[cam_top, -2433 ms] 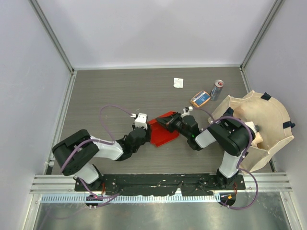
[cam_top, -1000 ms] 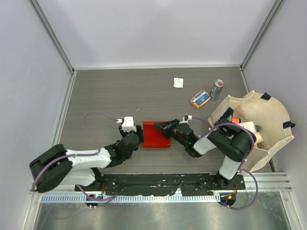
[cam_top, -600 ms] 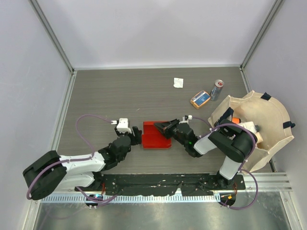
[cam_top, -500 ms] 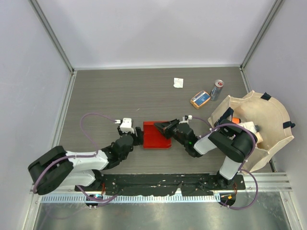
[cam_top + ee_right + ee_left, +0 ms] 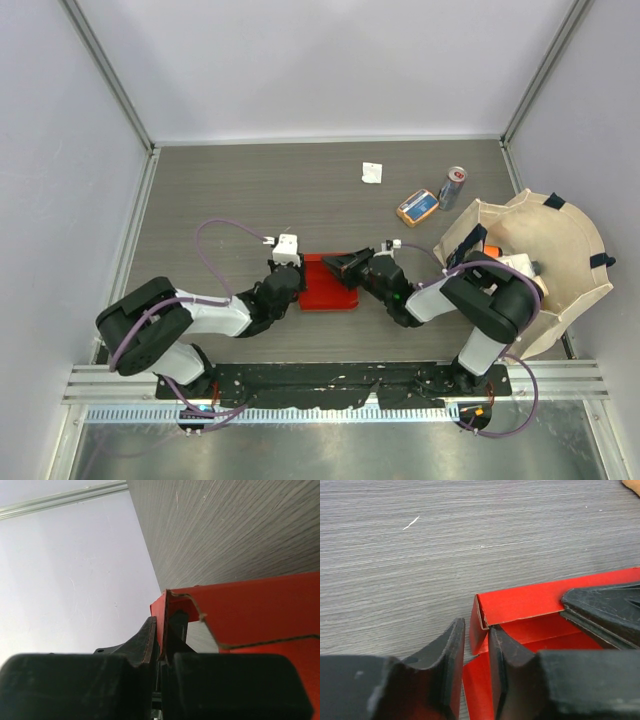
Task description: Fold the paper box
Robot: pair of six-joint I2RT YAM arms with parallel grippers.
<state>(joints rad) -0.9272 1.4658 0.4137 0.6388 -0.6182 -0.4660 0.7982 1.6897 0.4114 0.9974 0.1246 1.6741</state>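
The red paper box [image 5: 326,288] lies open on the table between my two grippers. My left gripper [image 5: 299,277] is at its left edge; in the left wrist view [image 5: 475,626] the jaws stand a little apart astride the box's left wall corner [image 5: 480,620], with a gap on the outer side. My right gripper [image 5: 337,265] is shut on the box's far wall; in the right wrist view [image 5: 161,626] both fingers pinch the thin red wall [image 5: 250,607]. The right finger [image 5: 605,605] also shows in the left wrist view, inside the box.
A drink can [image 5: 453,187], an orange-and-blue packet [image 5: 417,206] and a small white scrap [image 5: 371,173] lie at the back right. A beige canvas bag [image 5: 560,250] fills the right side. Enclosure walls surround the table.
The box went from tilted to lying flat. My left gripper drew back to the left, then came back right to the box's left wall. My right gripper kept its hold.
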